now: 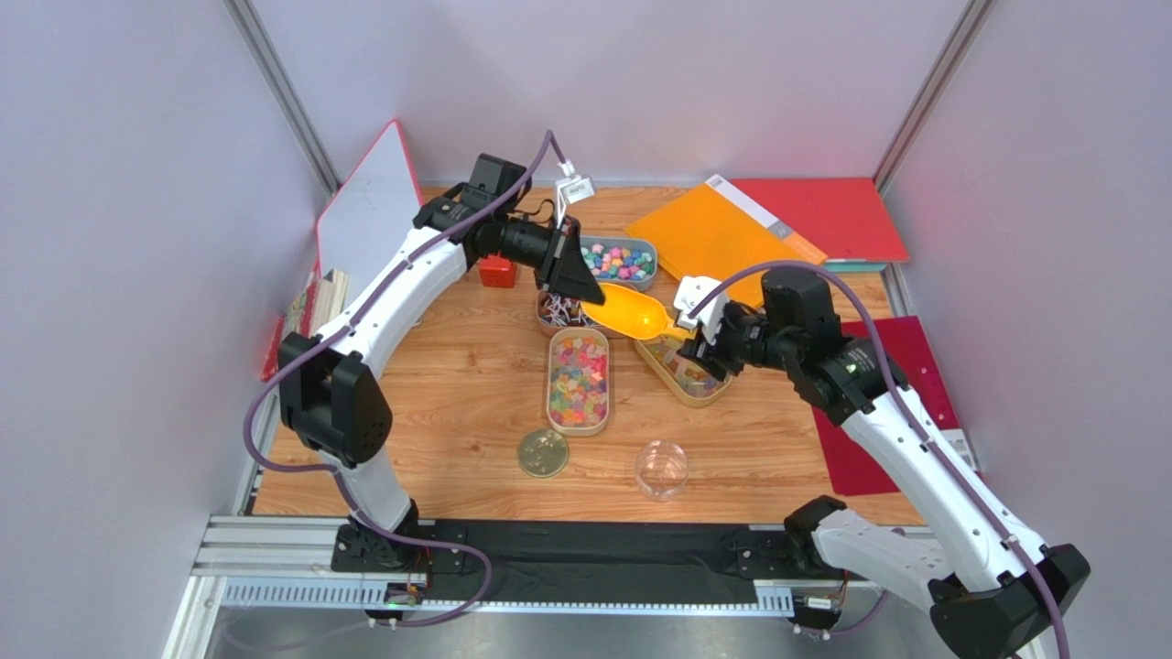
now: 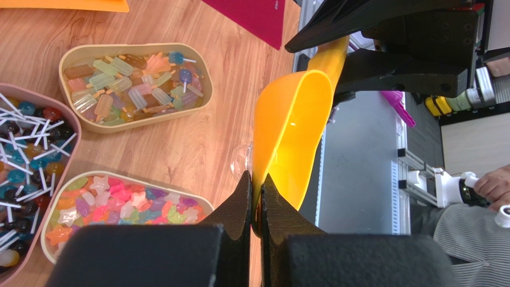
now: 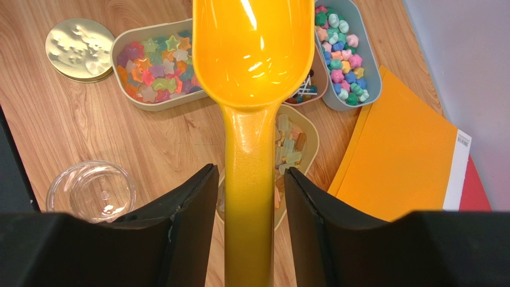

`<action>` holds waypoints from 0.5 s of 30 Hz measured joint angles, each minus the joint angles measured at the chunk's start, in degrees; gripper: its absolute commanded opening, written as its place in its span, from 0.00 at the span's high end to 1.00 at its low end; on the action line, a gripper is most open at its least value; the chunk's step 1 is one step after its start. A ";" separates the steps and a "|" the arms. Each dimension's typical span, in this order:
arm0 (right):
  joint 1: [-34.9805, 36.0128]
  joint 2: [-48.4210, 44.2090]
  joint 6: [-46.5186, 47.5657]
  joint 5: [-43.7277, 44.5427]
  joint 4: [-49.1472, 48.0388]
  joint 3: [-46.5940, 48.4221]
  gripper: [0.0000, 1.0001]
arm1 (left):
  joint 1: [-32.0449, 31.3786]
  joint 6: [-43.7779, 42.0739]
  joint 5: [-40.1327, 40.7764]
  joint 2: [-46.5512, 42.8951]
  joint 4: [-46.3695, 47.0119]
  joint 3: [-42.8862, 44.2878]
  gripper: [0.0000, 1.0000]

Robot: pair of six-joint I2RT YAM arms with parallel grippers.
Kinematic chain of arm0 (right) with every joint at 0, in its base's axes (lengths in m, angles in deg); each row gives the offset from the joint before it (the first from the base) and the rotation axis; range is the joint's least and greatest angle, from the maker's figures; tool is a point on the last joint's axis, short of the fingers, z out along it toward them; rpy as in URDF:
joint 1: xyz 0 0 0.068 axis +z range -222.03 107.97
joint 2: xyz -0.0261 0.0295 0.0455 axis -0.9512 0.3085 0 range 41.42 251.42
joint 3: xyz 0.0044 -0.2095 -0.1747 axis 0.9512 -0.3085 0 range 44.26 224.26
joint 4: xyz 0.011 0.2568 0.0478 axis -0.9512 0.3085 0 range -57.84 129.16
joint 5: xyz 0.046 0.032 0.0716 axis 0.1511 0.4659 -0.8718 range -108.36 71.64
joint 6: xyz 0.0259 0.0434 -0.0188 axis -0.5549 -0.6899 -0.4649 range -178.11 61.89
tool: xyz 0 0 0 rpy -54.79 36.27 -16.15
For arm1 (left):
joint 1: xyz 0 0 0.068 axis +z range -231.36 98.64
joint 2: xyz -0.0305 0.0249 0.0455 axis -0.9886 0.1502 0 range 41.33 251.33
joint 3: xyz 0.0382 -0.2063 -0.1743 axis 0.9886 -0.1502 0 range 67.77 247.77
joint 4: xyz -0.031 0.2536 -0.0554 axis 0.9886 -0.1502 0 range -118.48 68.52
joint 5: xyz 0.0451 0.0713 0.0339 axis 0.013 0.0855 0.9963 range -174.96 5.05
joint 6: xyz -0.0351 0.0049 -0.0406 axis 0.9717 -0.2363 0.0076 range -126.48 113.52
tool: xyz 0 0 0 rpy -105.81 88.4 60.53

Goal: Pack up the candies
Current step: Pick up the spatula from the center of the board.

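The candies lie in open trays: pink, green and blue bits (image 1: 619,258), lollipops (image 1: 555,310), star gummies (image 1: 579,380) and pale popsicle gummies (image 1: 687,371). An empty yellow scoop (image 1: 634,313) hangs above them. My left gripper (image 2: 256,185) is shut on the scoop's bowl rim (image 2: 293,137). My right gripper (image 3: 250,169) straddles the scoop's handle (image 3: 248,209). Its fingers (image 3: 197,197) stand apart from the handle, with a gap on each side. In the right wrist view the scoop bowl (image 3: 251,54) holds nothing.
A round gold lid (image 1: 542,453) and a clear round jar (image 1: 662,468) sit near the table's front. A red cube (image 1: 497,271) is behind the left gripper. Orange (image 1: 726,231) and red folders (image 1: 826,217) lie at the back right, and a dark red sheet (image 1: 894,398) on the right.
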 measured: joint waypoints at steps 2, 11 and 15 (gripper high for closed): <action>0.00 0.04 0.02 0.11 -0.31 0.00 0.58 | 0.00 0.00 0.00 0.00 0.00 0.00 1.00; 0.00 0.17 0.50 0.76 -0.37 -0.59 1.00 | -0.09 -0.26 1.38 0.00 -0.02 -0.02 0.56; 0.00 -0.24 0.66 1.09 1.49 -0.57 1.00 | -0.28 -2.12 6.56 0.00 -1.01 0.31 0.50</action>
